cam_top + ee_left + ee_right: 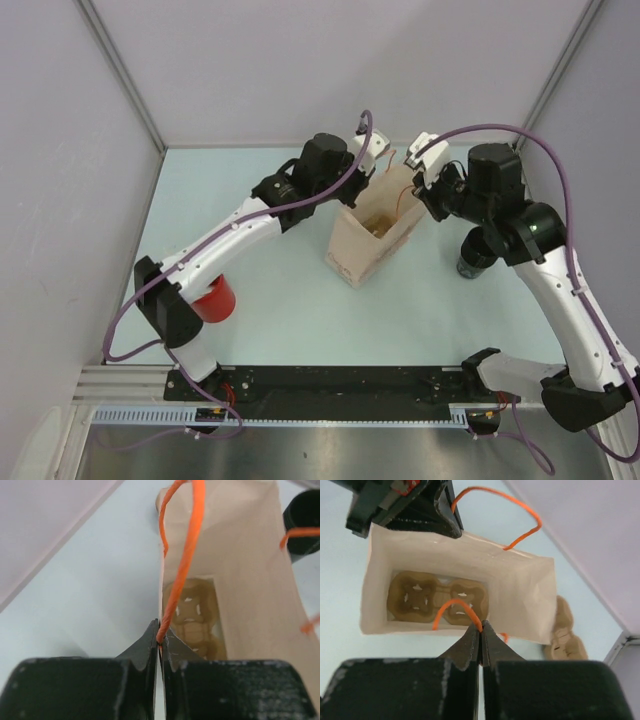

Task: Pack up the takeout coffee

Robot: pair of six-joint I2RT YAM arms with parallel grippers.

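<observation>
A tan paper bag [368,238] stands open mid-table, with a brown pulp cup carrier [437,597] lying flat on its bottom. My left gripper [160,639] is shut on one orange handle [186,555] at the bag's far rim; it also shows in the top view [380,165]. My right gripper [480,628] is shut on the other orange handle [454,606] at the opposite rim, also seen from above [418,182]. A red cup [213,298] stands near the left arm's base. A dark cup [471,263] stands to the right of the bag, partly hidden by the right arm.
A second pulp carrier [565,635] lies on the table just outside the bag's right end. The dark cup's rim [304,522] shows past the bag in the left wrist view. White walls enclose the table on three sides.
</observation>
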